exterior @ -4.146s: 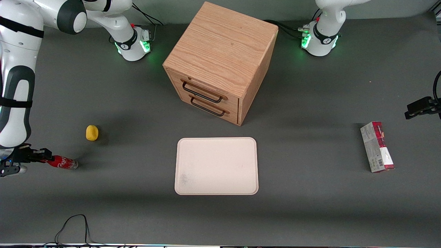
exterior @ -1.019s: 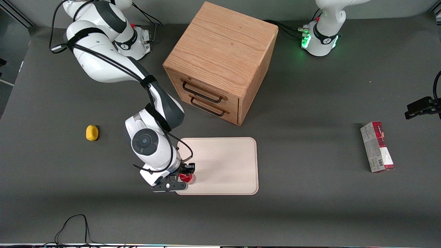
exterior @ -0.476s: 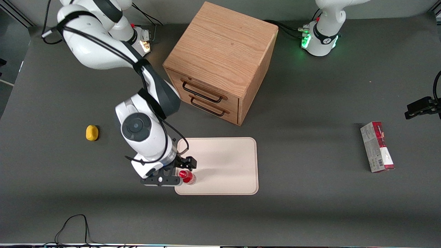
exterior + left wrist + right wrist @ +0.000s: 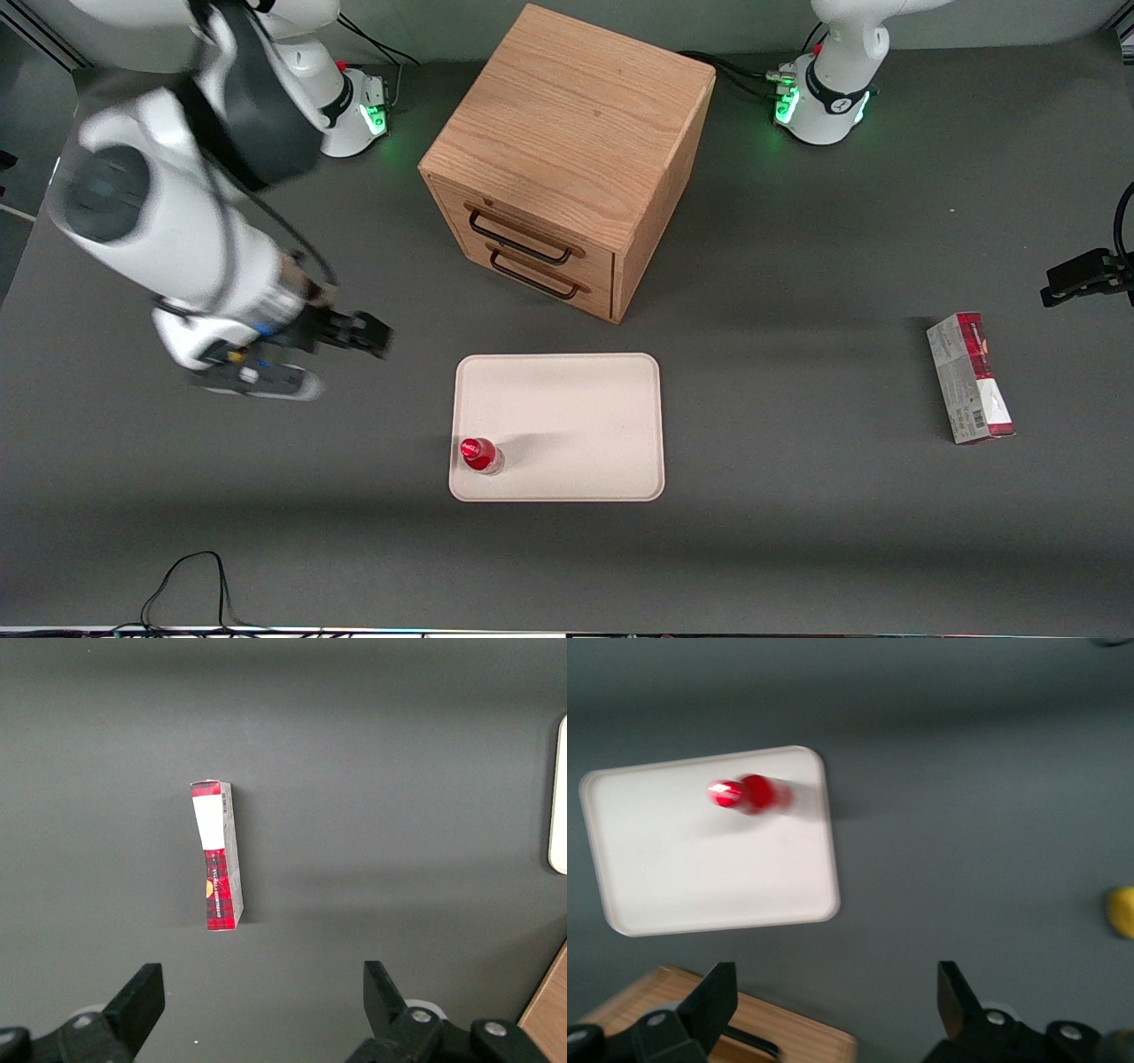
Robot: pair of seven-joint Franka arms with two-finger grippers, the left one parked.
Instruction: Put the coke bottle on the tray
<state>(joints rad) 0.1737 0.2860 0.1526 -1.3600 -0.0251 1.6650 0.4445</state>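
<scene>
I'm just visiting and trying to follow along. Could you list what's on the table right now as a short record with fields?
bottle: upright on the tray, in its corner nearest the front camera at the working arm's end
tray: in front of the drawer box
gripper: open, empty, raised over the table, apart from the tray
drawer box: both drawers closed
carton: toward the parked arm's end
yellow lump: on the table, apart from the tray

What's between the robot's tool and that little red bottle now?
Nothing: in the front view, only bare grey table and tray edge separate the open, raised tool from the coke bottle standing on it.
</scene>
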